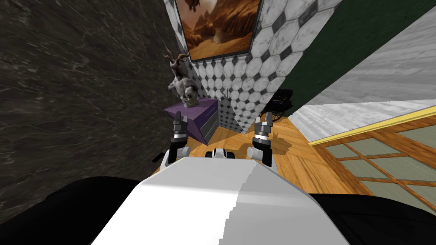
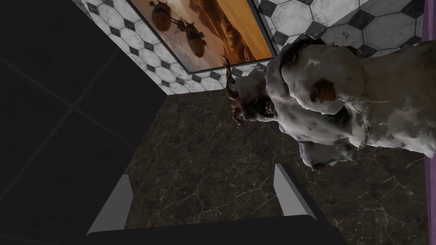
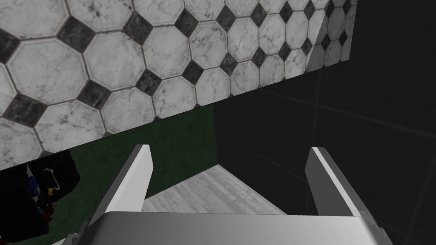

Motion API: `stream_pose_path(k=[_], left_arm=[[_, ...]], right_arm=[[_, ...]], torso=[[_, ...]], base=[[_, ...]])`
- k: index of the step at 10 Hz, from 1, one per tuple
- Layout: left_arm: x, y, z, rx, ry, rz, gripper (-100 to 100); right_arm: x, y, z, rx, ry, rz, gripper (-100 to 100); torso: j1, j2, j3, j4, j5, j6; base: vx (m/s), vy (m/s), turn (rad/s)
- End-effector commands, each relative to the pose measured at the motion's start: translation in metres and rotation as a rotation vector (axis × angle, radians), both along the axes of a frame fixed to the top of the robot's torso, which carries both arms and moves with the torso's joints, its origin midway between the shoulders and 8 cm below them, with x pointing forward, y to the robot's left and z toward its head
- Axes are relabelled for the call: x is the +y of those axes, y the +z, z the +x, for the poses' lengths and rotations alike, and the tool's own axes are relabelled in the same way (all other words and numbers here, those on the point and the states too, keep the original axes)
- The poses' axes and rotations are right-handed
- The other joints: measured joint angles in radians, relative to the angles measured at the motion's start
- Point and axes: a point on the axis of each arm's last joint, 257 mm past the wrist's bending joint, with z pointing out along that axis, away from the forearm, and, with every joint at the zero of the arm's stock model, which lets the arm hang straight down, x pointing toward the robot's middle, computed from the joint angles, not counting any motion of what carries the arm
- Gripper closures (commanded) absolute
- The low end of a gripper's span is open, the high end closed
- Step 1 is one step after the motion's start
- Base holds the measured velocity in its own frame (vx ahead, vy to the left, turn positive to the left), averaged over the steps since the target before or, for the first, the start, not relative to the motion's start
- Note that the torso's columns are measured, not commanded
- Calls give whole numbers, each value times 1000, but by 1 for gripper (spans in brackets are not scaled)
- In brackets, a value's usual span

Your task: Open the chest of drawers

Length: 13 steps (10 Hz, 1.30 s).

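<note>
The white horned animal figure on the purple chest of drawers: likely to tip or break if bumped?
Probably tippy: the white horned animal figure stands tall on a small base atop the purple chest of drawers. Its thin brown horns look breakable. The body looks rigid.

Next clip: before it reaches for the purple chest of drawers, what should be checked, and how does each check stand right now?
1. Left gripper open and empty: ok.
2. Right gripper open and empty: ok.
3. Chest of drawers in the head view, ahead in the corner: ok.
4. A gripper lined up with the grey drawer fronts: not ok. The left one faces the horned figurine, and the right one faces the tiled wall.
5. A handle picked out on those fronts: cannot tell.
6. Figurine upright on the chest's top: ok.
</note>
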Motion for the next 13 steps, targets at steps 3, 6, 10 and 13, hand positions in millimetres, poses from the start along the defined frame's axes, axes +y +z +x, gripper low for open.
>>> stream_pose_path(k=[3,6,10,13], left_arm=[[-8,-54,37,151,-20,4,-100],[-10,-77,51,210,-23,-7,-100],[-18,-119,73,314,-30,-31,-100],[-24,-147,86,386,-38,-25,-100]], right_arm=[[0,0,0,0,0,0,0],[0,0,0,0,0,0,0],[0,0,0,0,0,0,0],[0,0,0,0,0,0,0]], torso=[[-2,3,2,1,0,0],[-1,2,1,1,0,0],[0,0,0,0,0,0],[-1,2,1,1,0,0]], base=[[68,39,-87],[53,32,-62],[62,40,-82],[60,38,-63]])
